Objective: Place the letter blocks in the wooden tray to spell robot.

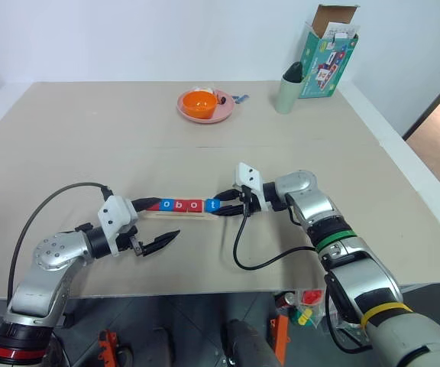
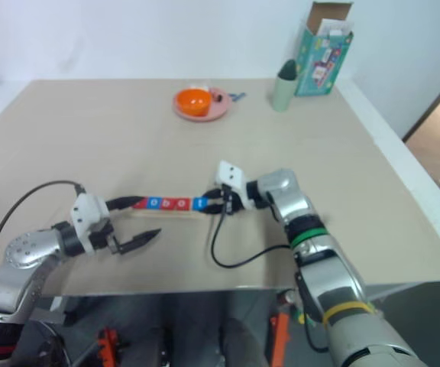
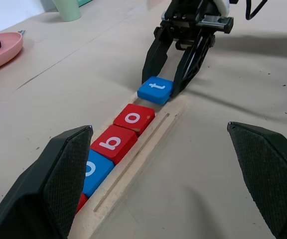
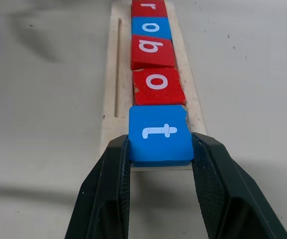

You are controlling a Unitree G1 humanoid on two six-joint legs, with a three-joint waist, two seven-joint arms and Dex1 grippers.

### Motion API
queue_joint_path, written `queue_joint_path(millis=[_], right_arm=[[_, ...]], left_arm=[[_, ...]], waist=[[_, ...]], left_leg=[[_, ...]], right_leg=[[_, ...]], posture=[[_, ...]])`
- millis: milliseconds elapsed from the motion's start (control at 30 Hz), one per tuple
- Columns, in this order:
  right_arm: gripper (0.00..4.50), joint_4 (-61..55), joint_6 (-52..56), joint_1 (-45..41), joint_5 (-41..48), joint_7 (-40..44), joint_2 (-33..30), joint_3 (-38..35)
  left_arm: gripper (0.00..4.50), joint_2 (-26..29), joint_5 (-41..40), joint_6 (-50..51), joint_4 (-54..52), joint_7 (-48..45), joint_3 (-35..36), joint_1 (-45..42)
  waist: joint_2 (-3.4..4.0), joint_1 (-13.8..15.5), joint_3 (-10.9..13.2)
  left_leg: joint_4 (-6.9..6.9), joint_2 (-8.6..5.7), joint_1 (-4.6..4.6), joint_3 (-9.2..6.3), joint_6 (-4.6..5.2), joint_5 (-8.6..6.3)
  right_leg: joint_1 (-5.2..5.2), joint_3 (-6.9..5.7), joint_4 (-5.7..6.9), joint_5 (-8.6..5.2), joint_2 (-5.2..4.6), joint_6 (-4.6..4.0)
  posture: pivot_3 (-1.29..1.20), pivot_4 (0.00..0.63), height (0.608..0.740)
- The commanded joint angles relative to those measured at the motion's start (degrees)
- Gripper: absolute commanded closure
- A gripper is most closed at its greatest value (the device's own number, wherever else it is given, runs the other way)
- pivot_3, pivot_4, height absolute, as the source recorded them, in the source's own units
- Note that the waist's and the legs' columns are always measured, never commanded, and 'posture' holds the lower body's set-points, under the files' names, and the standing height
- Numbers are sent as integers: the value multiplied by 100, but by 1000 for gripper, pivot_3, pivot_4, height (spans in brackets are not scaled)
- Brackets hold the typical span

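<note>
**Last tile going in: "t" at the tray's end**

Blue square "t" tile (image 4: 160, 133) sits at the near end of the long pale wooden tray (image 4: 114, 74), just beside the red "o" tile (image 4: 158, 85); red "b" (image 4: 152, 51), blue "o" (image 4: 151, 27) and red "r" (image 4: 149, 7) run on beyond it. Right claw (image 4: 160, 149) pinches the "t" by its two side edges, partly closed. Left claw (image 3: 168, 169) hangs wide open and empty at the tray's other end, on the beige surface (image 1: 90, 145). Judgement: seat the "t" flush against the "o", squared in line, then release gently without dragging it.
</note>
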Motion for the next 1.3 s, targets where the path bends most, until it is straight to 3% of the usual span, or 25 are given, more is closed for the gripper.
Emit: queue_joint_path(millis=[33, 833, 900, 1133, 1300], right_arm=[[3321, 77, -97, -240, -5, -8, 67, -33], [3321, 539, -198, -475, -134, 59, 264, 12], [2290, 547, -203, -495, -97, 37, 288, -37], [58, 365, -8, -503, 33, 72, 313, -143], [58, -423, 566, -510, 453, -166, 408, -451]], left_arm=[[0, 15, -37, -92, -123, 54, 154, -15], [0, -18, 65, -185, -110, 121, 57, 48], [0, -20, 88, -198, -99, 110, 38, 47], [0, -27, 115, -223, -89, 100, 21, 60], [0, -73, -14, -156, -54, 221, 219, 74]], waist=[[0, 0, 0], [0, -6, 0], [0, -7, 0], [0, -5, 0], [1, -6, 0]], left_leg=[[0, 0, 0, 0, 0, 0], [1, 1, 1, 0, 0, 0], [1, 2, 1, 0, 0, 0], [1, 1, 0, 0, 0, 0], [1, 2, 0, 0, 0, 0]], right_leg=[[0, 0, 0, 0, 0, 0], [0, -1, 3, 1, 1, -1], [0, -1, 3, 1, 2, -1], [0, 0, 3, 1, 0, -1], [-2, 0, 6, 1, 1, -1]], posture=[[0, 150, 740], [0, 150, 740], [0, 150, 740], [0, 150, 740], [0, 150, 740]])
